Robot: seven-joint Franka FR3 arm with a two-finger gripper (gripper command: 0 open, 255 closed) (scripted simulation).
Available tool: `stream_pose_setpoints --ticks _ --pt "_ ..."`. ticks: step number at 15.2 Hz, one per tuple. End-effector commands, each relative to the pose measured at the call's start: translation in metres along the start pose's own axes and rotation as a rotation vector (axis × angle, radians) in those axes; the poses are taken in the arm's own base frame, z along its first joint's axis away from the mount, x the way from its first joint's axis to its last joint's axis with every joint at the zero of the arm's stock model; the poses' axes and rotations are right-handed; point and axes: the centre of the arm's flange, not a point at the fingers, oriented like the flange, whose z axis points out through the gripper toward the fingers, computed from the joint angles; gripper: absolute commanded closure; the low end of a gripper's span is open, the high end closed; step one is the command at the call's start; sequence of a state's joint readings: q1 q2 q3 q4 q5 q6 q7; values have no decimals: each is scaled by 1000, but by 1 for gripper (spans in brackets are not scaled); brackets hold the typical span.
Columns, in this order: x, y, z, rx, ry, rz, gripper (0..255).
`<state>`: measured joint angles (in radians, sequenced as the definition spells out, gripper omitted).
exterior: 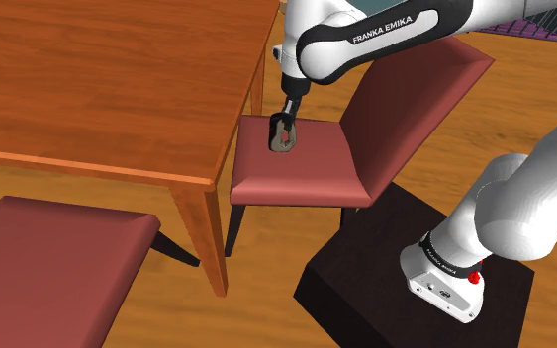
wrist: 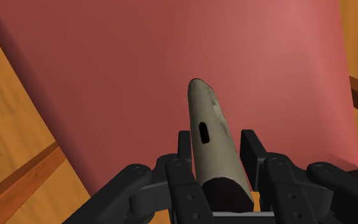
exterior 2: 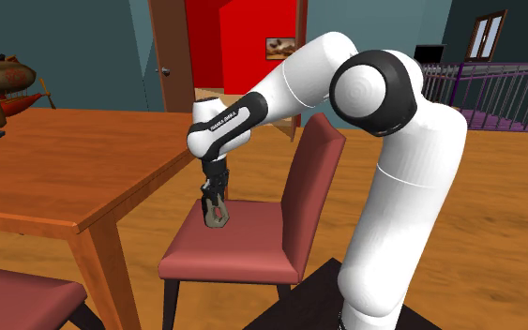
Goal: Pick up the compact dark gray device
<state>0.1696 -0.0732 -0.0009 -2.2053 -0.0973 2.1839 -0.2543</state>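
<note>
The compact device, greyish-tan with a dark slot in its side, stands on end between the black fingers of the gripper. The jaws are drawn in to its width and clasp its two long sides, so the hand has hold of it. It is over the red chair seat, near the seat's front edge, which faces the wooden table, and toward the corner farther from the stand. The shoulder view does not settle whether its lower end is touching the seat. To do the lift well, I would keep the clamp firm and raise it straight up, since the fingers grip only one end of a long body that could pivot between them. I would also keep it away from the table's edge just beside it and from the chair back. The device is in no container; only the plain seat is beneath it.
</note>
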Motion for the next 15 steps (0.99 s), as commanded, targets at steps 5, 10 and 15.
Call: stream_pose_setpoints --ticks 5,10,15 --pt "0 0 1 0 -1 0 255" --pt "1 2 -26 0 -1 0 255" --pt "2 5 -52 0 -1 0 255"
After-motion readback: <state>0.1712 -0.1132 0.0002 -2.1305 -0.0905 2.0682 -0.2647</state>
